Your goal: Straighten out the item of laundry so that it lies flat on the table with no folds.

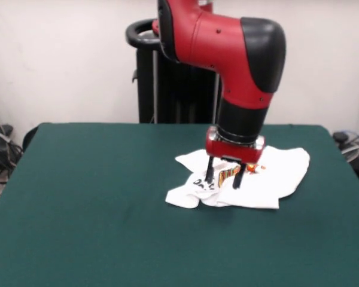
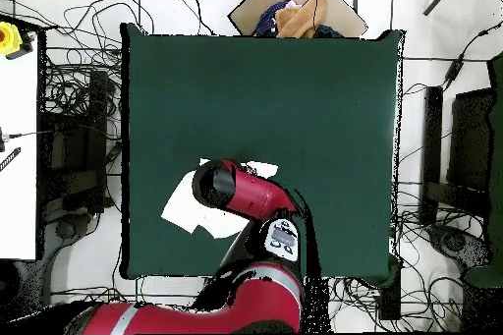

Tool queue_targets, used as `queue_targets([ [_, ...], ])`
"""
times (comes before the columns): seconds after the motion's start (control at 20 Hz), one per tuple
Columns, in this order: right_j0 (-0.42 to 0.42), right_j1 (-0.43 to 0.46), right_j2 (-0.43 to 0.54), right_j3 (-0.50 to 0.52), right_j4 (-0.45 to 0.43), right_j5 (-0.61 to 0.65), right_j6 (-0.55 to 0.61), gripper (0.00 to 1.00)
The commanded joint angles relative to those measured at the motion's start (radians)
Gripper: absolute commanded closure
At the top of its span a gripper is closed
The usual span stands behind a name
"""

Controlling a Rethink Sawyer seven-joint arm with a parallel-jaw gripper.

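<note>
The white T-shirt [image 1: 263,176] lies crumpled and folded on the dark green table [image 1: 107,209], right of centre toward the far side. Its orange print and some black letters show near the fingers. My gripper [image 1: 222,182] points straight down over the shirt's left-middle part. Its two black fingers stand apart, open, with their tips at the cloth on either side of the orange print. In the overhead view the arm hides the gripper. There, only parts of the shirt [image 2: 185,209] show beside the arm, on the table [image 2: 255,85].
The black pedestal [image 1: 167,78] stands behind the table's far edge. Cables [image 1: 0,149] lie on the floor at the left. In the overhead view a cardboard box with cloth [image 2: 295,12] sits beyond the far edge, and a white bench [image 2: 15,154] stands at the left.
</note>
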Motion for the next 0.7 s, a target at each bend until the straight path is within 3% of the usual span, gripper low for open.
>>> queue_targets([
  [0.05, 0.023, -0.064, 0.101, 0.036, 0.025, 0.11, 0.202, 0.0],
  [0.3, 0.043, -0.085, 0.056, 0.049, -0.004, 0.156, 0.18, 0.0],
  [0.35, 0.027, -0.093, 0.074, 0.066, -0.011, 0.139, 0.168, 1.0],
  [0.5, 0.05, -0.093, 0.049, 0.066, -0.006, 0.17, 0.185, 1.0],
  [0.7, 0.052, -0.063, 0.06, 0.079, -0.019, 0.115, 0.18, 1.0],
])
